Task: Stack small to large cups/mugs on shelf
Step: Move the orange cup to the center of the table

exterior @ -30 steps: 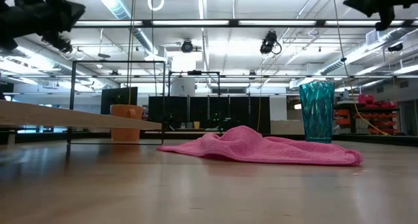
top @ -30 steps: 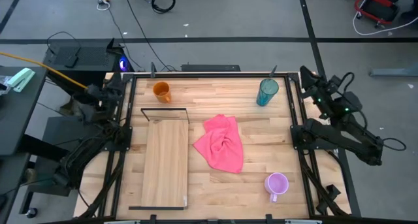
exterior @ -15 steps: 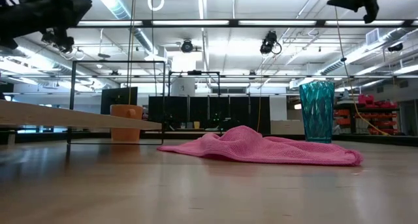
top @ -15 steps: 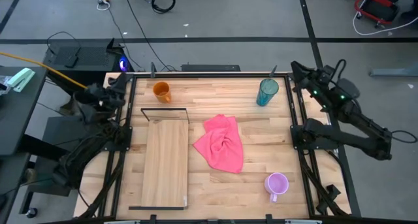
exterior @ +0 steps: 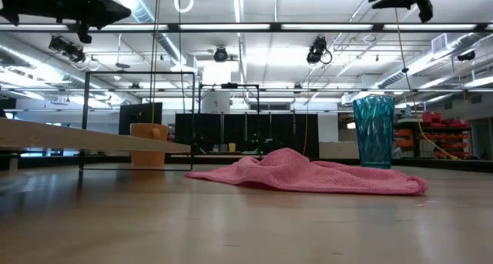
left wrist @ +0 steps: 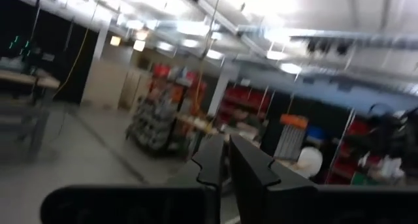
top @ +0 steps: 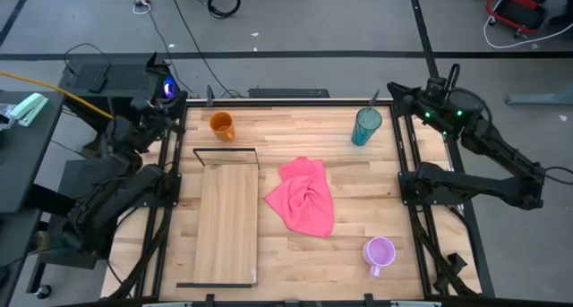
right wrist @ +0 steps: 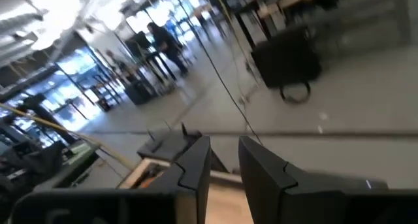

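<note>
An orange handled mug (top: 221,125) stands at the table's far left and a teal tumbler (top: 366,125) at the far right. A lilac mug (top: 380,251) stands near the front right. The shelf (top: 226,225), a light-wood plank with a black wire frame at its far end, lies left of centre. My left gripper (top: 178,101) hangs over the far left corner, raised, its fingers (left wrist: 210,160) almost together and holding nothing. My right gripper (top: 393,92) hangs high by the far right corner, right of the tumbler, with a narrow gap between its fingers (right wrist: 196,160) and nothing in it.
A crumpled pink cloth (top: 304,197) lies at the table's middle, between the shelf and the lilac mug. Black rails (top: 407,164) run along the table's left and right sides. In the low view the cloth (exterior: 308,174) lies in front of the tumbler (exterior: 373,131).
Both arms have tipped their grippers up toward level. My left gripper has gone a little to the right. My right gripper has swung toward the table's left and far edge, nearer the tumbler. No object has moved.
</note>
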`<act>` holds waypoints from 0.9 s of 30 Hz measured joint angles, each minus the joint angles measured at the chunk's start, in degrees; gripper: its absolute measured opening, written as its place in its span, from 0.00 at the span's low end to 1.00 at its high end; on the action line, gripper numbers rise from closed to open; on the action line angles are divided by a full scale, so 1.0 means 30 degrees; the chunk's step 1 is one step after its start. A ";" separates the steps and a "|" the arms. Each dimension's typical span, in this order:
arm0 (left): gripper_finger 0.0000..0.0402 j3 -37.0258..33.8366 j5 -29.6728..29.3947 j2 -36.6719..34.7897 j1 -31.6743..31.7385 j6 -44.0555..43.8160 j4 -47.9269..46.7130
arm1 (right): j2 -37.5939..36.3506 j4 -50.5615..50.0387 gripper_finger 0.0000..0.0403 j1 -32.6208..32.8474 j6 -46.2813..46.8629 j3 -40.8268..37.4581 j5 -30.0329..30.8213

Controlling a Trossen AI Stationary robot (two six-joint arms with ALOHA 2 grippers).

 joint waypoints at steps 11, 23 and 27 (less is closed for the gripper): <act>0.08 0.3204 0.0002 0.3792 0.1346 0.0962 -0.3281 | 0.2398 -0.8606 0.22 0.0002 0.1875 0.5410 -0.0006; 0.20 0.8799 -0.0005 0.9865 0.2844 0.3032 -0.8636 | 0.3938 -1.1088 0.22 0.0002 0.1921 0.5680 -0.0006; 0.24 1.1510 -0.0008 1.2084 0.2883 0.4265 -1.2486 | 0.4526 -1.1291 0.22 0.0002 0.1954 0.5680 -0.0012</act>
